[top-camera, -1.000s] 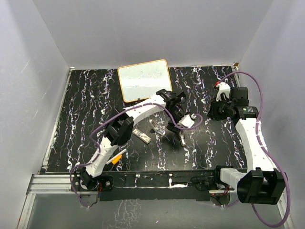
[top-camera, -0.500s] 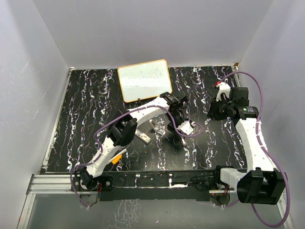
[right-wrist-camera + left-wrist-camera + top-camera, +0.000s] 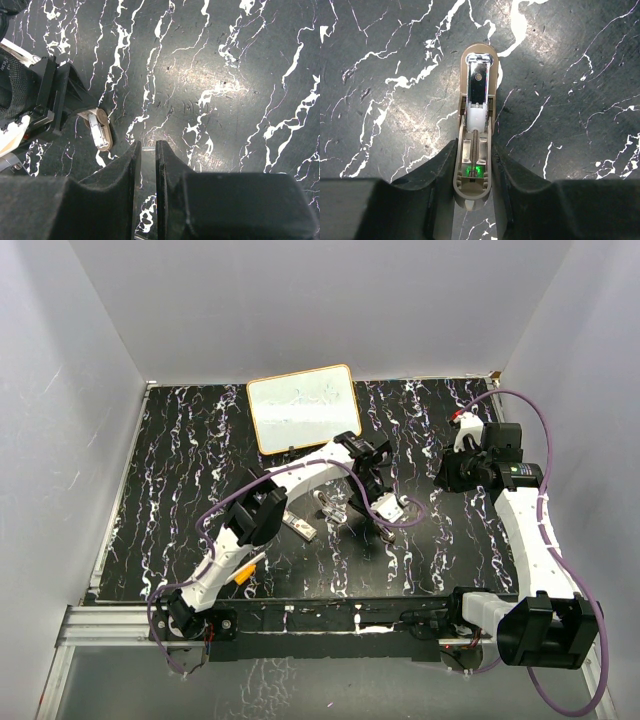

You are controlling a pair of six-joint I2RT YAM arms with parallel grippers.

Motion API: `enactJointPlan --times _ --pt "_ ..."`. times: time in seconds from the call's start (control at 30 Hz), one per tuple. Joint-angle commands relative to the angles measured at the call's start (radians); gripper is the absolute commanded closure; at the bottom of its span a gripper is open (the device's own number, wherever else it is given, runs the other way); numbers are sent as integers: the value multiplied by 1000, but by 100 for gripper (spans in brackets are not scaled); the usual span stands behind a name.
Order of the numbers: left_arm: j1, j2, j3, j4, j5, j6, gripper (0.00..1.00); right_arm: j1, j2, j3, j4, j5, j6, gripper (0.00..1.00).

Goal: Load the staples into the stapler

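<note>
Black marbled surface (image 3: 180, 460) — left claw (image 3: 474, 146) clamped across the rear of the opened stapler (image 3: 477, 90), whose long axis points straight away from it, while the staples (image 3: 300, 528) are held well apart from it — in the right claw (image 3: 148, 145), fingers nearly together.

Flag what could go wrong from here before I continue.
The left gripper clamps only the rear end of the open stapler, so pushing on its front may tip or twist it. The staples are in the right gripper, with the left arm's gripper at the stapler; reaching across risks a collision.
</note>
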Motion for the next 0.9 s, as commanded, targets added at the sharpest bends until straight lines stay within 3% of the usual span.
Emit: enactJointPlan --times 0.0,0.63,0.77,0.87 --pt "35 -57 47 -41 -11 38 84 -7 -25 1 42 -19 5 92" --pt "142 -70 57 -141 -99 81 83 -8 -19 -3 43 -45 -11 92" --pt "146 -59 57 -142 -79 79 79 -7 -26 -2 43 -47 -11 92" --pt "147 -46 58 -128 -71 72 70 -7 -25 0 39 -48 -12 92"
